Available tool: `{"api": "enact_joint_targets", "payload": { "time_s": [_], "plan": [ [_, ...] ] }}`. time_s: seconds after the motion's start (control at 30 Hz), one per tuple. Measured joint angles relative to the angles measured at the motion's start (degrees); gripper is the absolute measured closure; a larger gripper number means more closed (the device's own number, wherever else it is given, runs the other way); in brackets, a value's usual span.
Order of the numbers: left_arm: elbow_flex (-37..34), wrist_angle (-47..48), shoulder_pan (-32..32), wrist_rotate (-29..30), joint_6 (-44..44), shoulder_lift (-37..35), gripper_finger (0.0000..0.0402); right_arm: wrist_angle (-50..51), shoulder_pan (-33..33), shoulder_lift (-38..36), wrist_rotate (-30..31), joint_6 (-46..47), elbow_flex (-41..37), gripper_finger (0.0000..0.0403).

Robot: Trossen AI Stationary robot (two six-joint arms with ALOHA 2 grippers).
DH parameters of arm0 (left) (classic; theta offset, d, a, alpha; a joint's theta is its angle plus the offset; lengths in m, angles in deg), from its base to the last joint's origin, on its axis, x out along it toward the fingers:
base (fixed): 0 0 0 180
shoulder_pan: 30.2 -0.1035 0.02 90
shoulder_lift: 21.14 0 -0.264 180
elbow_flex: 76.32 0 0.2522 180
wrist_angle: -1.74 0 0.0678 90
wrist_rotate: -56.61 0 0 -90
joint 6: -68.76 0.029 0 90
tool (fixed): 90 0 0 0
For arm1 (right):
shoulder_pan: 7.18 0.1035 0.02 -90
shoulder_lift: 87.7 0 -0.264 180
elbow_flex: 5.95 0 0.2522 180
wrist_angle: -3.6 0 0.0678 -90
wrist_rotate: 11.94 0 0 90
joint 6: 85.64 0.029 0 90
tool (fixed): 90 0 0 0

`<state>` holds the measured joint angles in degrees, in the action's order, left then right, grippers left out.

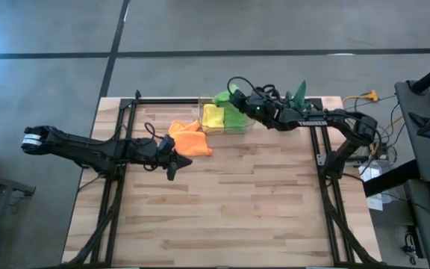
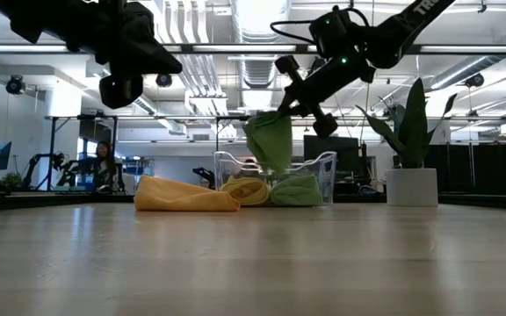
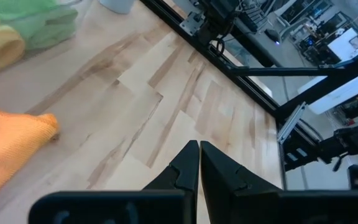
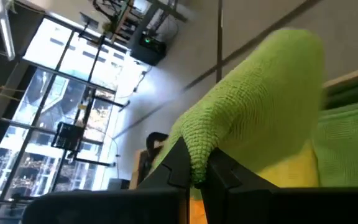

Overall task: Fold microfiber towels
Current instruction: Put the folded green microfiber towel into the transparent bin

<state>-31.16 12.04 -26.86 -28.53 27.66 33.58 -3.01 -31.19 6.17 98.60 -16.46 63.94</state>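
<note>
At the far edge of the wooden counter (image 1: pixel 222 209), the right pincer (image 1: pixel 232 95) hangs above a clear plastic bin (image 2: pixel 323 171), its two fingers closed on a lime green towel (image 2: pixel 271 140). In the low view that towel droops from the pincer, lifted clear of the counter, with its lower end reaching down to the bin's rim. The right wrist view shows the same cloth (image 4: pixel 253 106) pinched between the dark fingertips (image 4: pixel 179 163) and bulging up past them.

Inside the bin lie a yellow towel (image 1: pixel 213 117) and the second lime green towel (image 1: pixel 237 119), side by side and touching; the yellow one is on the side nearer the left arm. In the low view the yellow towel (image 2: pixel 244 190) looks rolled, and the green one (image 2: pixel 297 190) sits bunched beside it.

Just outside the bin, toward the left arm, the orange towel (image 1: pixel 188 137) lies crumpled on the counter. The left pincer (image 1: pixel 176 164) is just beside this towel's near edge, not gripping it; in the left wrist view its fingers (image 3: pixel 185 171) are pressed together with nothing between them, and the orange cloth (image 3: pixel 11 149) lies off to one side of them. The low view shows this pincer (image 2: pixel 121 88) raised above the counter surface.

A spiky green plant (image 2: pixel 408 123) in a white pot (image 2: pixel 411 186) stands at the counter's far edge, beyond the bin on the right arm's side.
</note>
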Motion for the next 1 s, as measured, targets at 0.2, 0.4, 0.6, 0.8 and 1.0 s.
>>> {"api": "enact_joint_targets", "payload": {
  "time_s": [0.2, 0.4, 0.6, 0.8, 1.0],
  "plan": [
    [0.0, 0.0, 0.0, -0.3, -0.6, 0.0, 0.0402, 12.8, 1.5, -0.4, 0.2, 8.5, 0.3, 0.0393],
    [0.0, 0.0, 0.0, -0.3, -0.6, 0.0, 0.0402, 23.4, 3.5, -0.6, -2.4, 16.1, 0.1, 0.0391],
    [0.0, 0.0, 0.0, -0.3, -0.6, 0.0, 0.0402, 29.1, 5.1, -1.5, -4.0, 19.1, 0.1, 0.039],
    [0.0, -0.1, 0.0, -0.3, -0.5, 0.6, 0.0402, 36.6, 5.2, -3.7, -4.0, 18.9, 0.0, 0.0387],
    [0.0, -1.0, 0.0, -0.3, -0.5, 2.4, 0.0402, 36.5, 5.0, -5.0, -4.0, 16.3, 0.1, 0.0327]
  ]
}}
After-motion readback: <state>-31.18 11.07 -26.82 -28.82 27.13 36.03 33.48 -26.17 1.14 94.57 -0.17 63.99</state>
